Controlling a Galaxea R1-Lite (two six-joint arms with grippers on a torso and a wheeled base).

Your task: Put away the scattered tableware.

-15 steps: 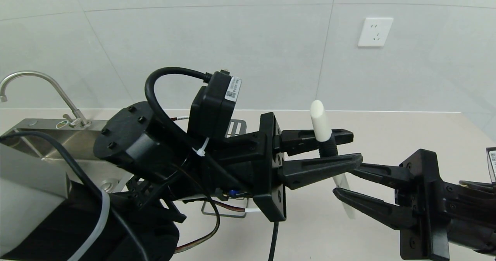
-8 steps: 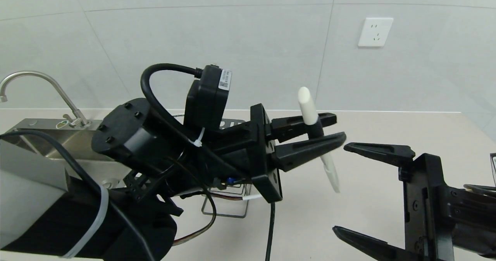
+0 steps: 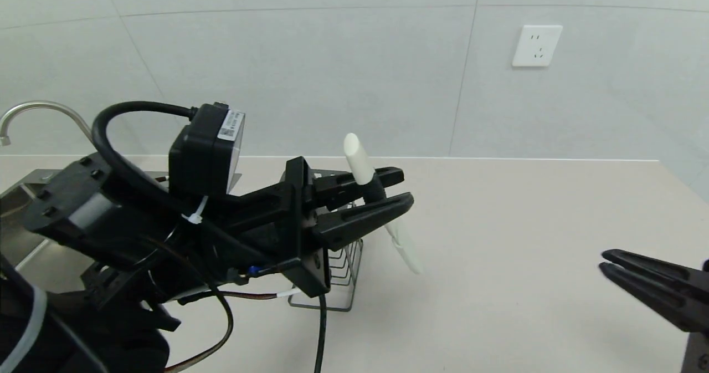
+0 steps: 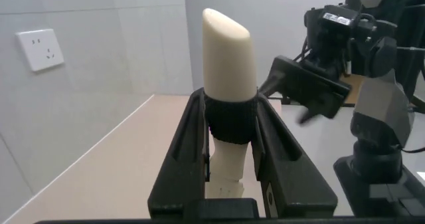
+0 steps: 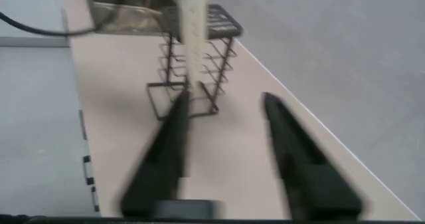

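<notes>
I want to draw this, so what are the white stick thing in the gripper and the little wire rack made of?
The cream-white utensil is probably plastic: smooth and matte with no shine, and a black band wraps round its handle. The thin wire rack looks like metal: thin grey rods with a slight gleam.

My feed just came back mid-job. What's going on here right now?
The left gripper is shut on a white utensil. It holds the utensil roughly upright, thick end up, above the counter and close to the wire rack beside the sink. The right gripper is nearly shut and empty, off to the right over the counter. The utensil is not yet in the rack.
</notes>
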